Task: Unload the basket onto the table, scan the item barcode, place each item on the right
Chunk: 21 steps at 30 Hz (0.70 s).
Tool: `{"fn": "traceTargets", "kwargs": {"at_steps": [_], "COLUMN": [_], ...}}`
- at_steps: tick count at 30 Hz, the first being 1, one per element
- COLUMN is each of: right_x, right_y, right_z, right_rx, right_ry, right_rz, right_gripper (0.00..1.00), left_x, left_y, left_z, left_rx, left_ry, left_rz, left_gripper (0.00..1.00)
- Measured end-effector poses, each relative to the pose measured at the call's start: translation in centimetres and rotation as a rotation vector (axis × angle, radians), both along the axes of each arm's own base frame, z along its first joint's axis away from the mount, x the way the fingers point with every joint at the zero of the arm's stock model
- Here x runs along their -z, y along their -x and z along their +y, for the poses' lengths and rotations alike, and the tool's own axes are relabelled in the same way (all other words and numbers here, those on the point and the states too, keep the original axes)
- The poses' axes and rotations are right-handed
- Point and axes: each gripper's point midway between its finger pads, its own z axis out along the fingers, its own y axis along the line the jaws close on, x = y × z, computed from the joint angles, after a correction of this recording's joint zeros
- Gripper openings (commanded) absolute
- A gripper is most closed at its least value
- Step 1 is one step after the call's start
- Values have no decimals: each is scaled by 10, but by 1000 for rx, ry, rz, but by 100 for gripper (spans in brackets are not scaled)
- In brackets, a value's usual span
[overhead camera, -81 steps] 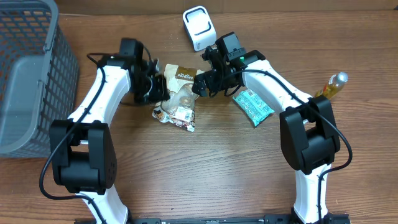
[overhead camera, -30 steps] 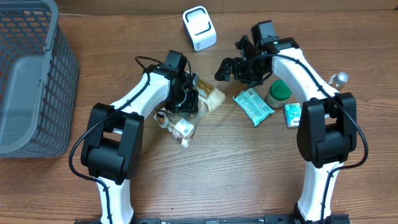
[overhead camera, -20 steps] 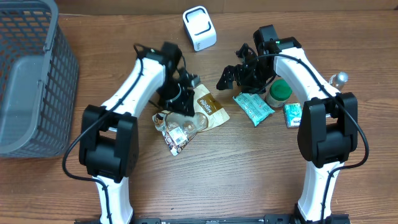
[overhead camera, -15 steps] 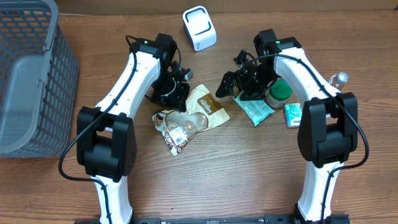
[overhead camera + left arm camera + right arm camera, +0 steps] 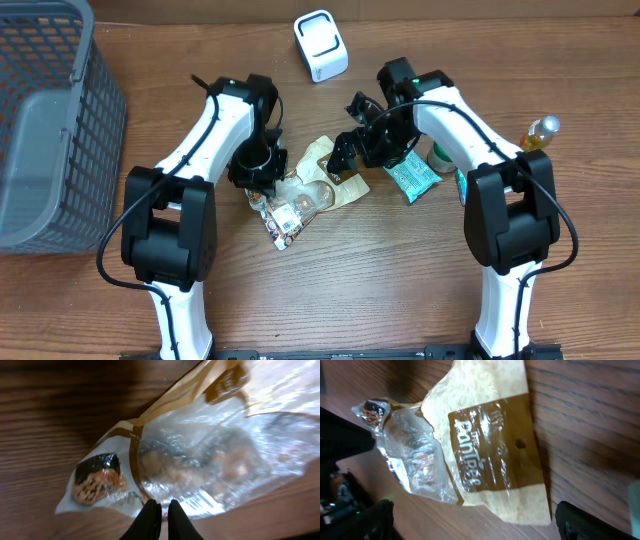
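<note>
A clear snack bag [image 5: 310,190] with a brown header lies on the wood table between the arms. It fills the left wrist view [image 5: 200,455], and the right wrist view shows its header [image 5: 485,460]. My left gripper [image 5: 265,172] is at the bag's left end. In its own view the left gripper [image 5: 161,504] has its fingers pressed together on the film edge beside a white label. My right gripper [image 5: 350,150] hovers open over the header, and the right wrist view shows this gripper [image 5: 472,510] holding nothing. The white scanner [image 5: 320,43] stands at the back.
A grey mesh basket [image 5: 45,120] fills the left side. A teal packet [image 5: 412,172] and a green-lidded jar [image 5: 440,155] lie partly under the right arm, and a yellow bottle [image 5: 535,135] lies right of it.
The bag came down from the left gripper's raised hold to lie flat. The left gripper slid left and toward the front. The right gripper swung left from the teal packet to over the header.
</note>
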Motion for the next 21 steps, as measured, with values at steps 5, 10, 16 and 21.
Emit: {"fn": "traceTargets", "kwargs": {"at_steps": [5,10,16,21], "right_x": [16,35,35,34], "right_y": [8,20,18,20], "right_z": [7,15,41,60], "right_rx": [-30,-51,-33,-7], "right_ry": [23,31,-26,-67], "right_rz": [-13,-12,-73,-85], "right_gripper": [100,100,100,99], "left_x": [17,21,21,22], "left_y": [11,11,9,8], "left_z": [4,4,4,6], "left_rx": [1,1,2,5], "left_ry": [-10,-10,-10,-24], "left_rz": [25,21,11,5], "left_gripper": [8,8,8,8]}}
